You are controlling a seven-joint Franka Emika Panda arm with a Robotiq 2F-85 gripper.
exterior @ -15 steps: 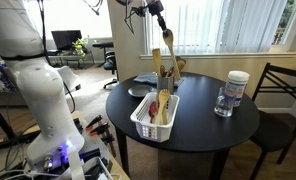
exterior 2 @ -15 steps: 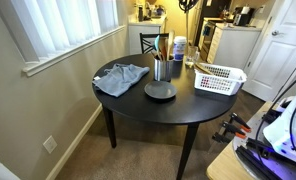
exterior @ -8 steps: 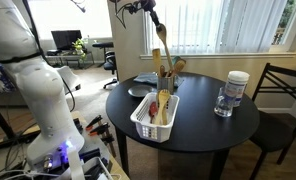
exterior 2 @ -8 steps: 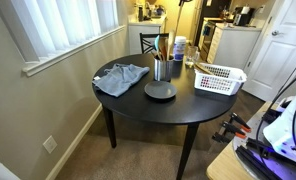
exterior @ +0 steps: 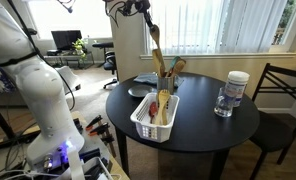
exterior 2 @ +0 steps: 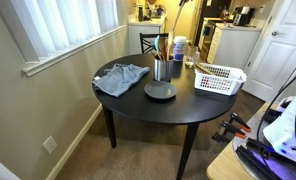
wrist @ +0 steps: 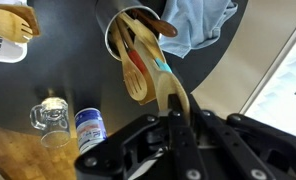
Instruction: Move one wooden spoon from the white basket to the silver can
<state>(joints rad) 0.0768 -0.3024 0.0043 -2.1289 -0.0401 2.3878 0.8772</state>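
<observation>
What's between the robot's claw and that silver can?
Only the wooden spoon that the gripper holds: it hangs down toward the silver can, which holds other utensils. The wrist view shows this best.

wooden spoon [wrist: 171, 93] tilted above silver can [exterior 2: 162, 70]

One round black surface [exterior: 203, 135] carries one white basket [exterior: 146, 128], one silver can [exterior 2: 162, 70], one white jar [exterior: 237, 84] with a white lid, one drinking glass [exterior: 223, 102], one grey-blue cloth [exterior 2: 121, 77] and one dark round plate [exterior 2: 159, 91]. One wooden spoon [exterior: 156, 48] hangs above the can. At least two more lie in the basket. At least three utensils [wrist: 138, 75] stand in the can; the exact number is unclear. One chair [exterior: 283, 90] stands at the right.
</observation>
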